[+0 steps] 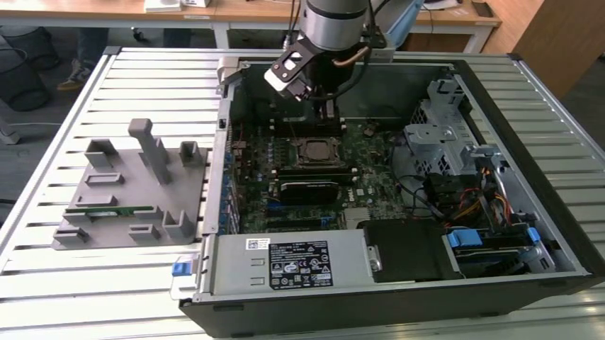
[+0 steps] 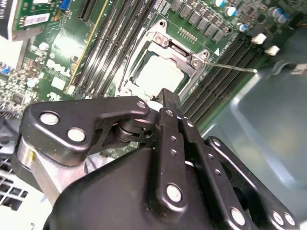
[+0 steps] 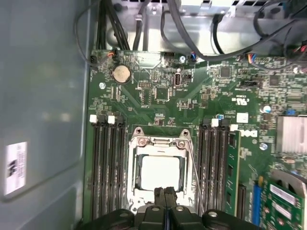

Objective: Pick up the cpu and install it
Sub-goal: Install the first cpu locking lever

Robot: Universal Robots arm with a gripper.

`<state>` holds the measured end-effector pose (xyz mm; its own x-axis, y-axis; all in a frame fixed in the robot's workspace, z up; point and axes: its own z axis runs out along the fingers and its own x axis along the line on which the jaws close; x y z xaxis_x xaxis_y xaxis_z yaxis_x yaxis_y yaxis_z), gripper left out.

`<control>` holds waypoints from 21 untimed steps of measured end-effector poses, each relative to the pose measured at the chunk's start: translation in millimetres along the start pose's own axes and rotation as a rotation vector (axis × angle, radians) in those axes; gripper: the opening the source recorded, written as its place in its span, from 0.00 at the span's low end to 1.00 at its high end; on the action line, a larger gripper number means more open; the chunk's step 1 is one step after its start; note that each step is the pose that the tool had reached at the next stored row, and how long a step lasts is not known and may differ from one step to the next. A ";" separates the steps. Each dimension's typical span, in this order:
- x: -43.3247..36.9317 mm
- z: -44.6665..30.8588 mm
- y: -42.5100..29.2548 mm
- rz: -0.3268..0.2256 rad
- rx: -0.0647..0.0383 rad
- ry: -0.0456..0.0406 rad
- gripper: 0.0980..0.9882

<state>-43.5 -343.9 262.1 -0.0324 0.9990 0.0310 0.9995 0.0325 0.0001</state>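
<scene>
cpu (image 3: 160,173): flat in the socket (image 3: 158,142), just beside the pincer tips | pincer (image 3: 165,191): fingers closed together, holding nothing, over the socket's edge

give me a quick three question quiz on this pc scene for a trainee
1. True or false: the small flat silvery-grey square cpu lies inside the square metal-framed socket.
2. The fingers of the black hand are: A spread wide, B shut together, C clamped on a cable.
3. Fill in: in the exterior view, the grey plastic fixture stands on the black computer case's ___ side.
Key: 1 true; 2 B; 3 the exterior view's left.
</scene>
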 end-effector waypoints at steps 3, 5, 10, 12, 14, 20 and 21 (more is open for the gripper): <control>0.2 -9.3 0.0 0.000 0.000 0.0003 0.02; 0.4 -12.4 0.0 0.000 0.000 0.0005 0.02; 0.4 -12.9 -0.1 -0.044 0.001 0.0007 0.02; 0.4 -13.0 -0.1 -0.080 0.003 0.0004 0.02; 0.4 -12.7 -0.1 -0.115 0.004 0.0006 0.02; 0.3 -11.2 -0.1 -0.274 0.009 -0.0003 0.02; 0.4 -11.1 -0.1 -0.293 0.009 -0.0003 0.02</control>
<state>-43.5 -343.9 273.2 -0.3202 0.9469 0.0307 0.9473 0.3203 0.0000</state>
